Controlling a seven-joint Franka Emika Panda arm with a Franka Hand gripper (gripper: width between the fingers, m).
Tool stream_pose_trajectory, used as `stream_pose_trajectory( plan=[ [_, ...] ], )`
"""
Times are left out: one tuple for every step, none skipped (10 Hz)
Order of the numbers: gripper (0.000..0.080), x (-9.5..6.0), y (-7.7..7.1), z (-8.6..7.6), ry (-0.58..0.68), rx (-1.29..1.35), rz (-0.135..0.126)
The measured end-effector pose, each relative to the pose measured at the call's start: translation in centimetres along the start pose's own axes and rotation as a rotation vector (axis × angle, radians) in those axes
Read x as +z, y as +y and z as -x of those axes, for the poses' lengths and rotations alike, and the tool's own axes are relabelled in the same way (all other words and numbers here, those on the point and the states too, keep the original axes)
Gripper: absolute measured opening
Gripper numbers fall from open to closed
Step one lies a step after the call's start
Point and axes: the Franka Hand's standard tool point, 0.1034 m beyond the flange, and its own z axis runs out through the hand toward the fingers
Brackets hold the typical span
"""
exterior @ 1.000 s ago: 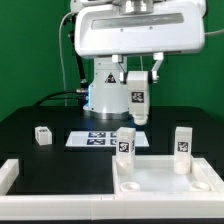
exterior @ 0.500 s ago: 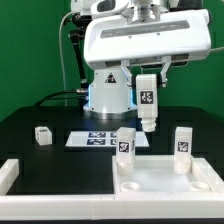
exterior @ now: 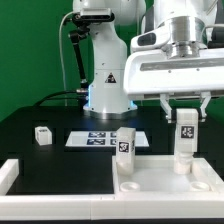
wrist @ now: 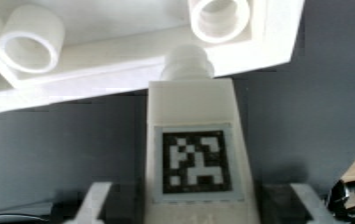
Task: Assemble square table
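My gripper (exterior: 186,114) is shut on a short white tagged leg (exterior: 186,128) and holds it upright over the near right part of the white square tabletop (exterior: 155,172). The held leg hangs in front of a leg standing at the slab's far right corner (exterior: 183,160); I cannot tell whether they touch. Another leg (exterior: 125,145) stands at the far left corner. In the wrist view the held leg (wrist: 192,150) fills the space between the gripper (wrist: 192,205) fingers, above the slab (wrist: 121,80) and two of its empty round sockets.
A fourth short leg (exterior: 42,134) lies on the black table at the exterior view's left. The marker board (exterior: 95,139) lies behind the slab. A long white L-shaped rail (exterior: 50,192) runs along the front left. The arm's base (exterior: 108,90) stands at the back.
The gripper has carried the leg toward the exterior view's right and nearer the camera, from above the marker board's end to over the slab's near right part.
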Motion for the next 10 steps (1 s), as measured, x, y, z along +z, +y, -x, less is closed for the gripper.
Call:
stream_pose_trajectory(
  plan=[
    [0.0291,0.0,0.0,0.0,0.0,-0.001,0.0],
    [0.0291,0.1,0.0,0.1,-0.001,-0.006,0.001],
    [0.0291,0.2,0.0,0.3,-0.004,-0.01,0.002],
    [0.0291,0.8,-0.7,1.1,-0.008,-0.014,0.004],
    [0.0291,1.8,-2.3,1.8,-0.015,-0.015,0.005],
    [0.0291,2.6,-3.6,2.1,-0.011,-0.019,0.005],
    [0.0291,3.2,-3.7,2.2,-0.011,-0.034,0.01],
    [0.0291,3.4,-3.8,2.4,-0.006,-0.04,0.011],
    [0.0291,3.4,-3.9,2.4,-0.003,-0.043,0.01],
    [0.0291,3.4,-3.7,2.3,-0.003,-0.046,0.012]
  ],
)
